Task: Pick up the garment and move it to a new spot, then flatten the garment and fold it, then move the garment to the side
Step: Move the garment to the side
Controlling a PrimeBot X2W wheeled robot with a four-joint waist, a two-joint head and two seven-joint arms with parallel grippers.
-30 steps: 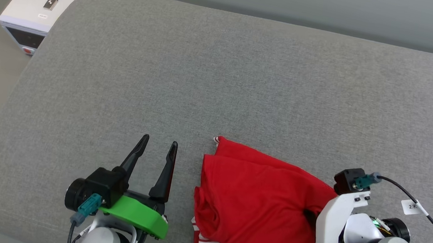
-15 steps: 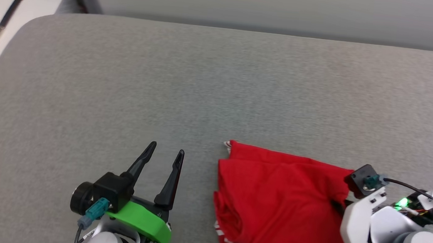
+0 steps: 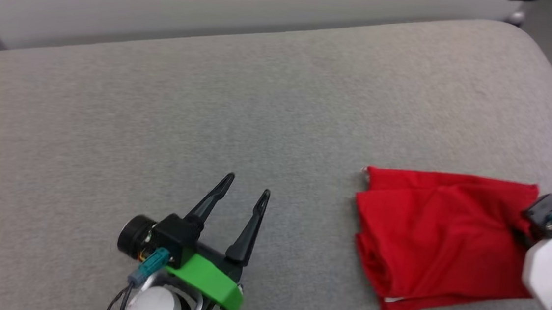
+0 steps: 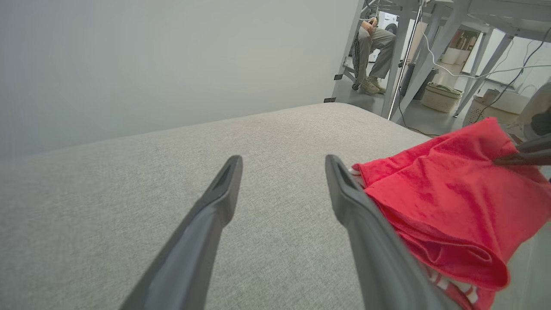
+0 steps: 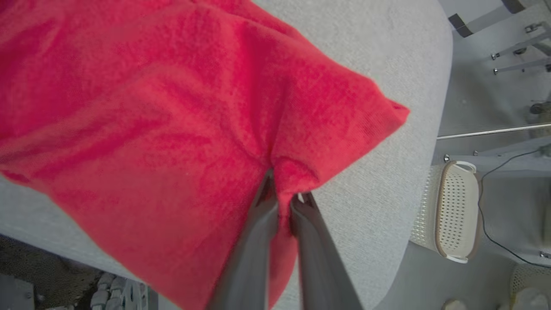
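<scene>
garment (image 5: 129, 107) pinched by right jaws; plain in wrist view

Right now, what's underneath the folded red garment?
The garment rests on the grey cushion. White striped trim peeks out beneath its near edge; the folds cover anything else. The right gripper is shut on its right edge.

Right pincer (image 5: 282, 199) tips inside garment (image 5: 150, 107) fold
</scene>
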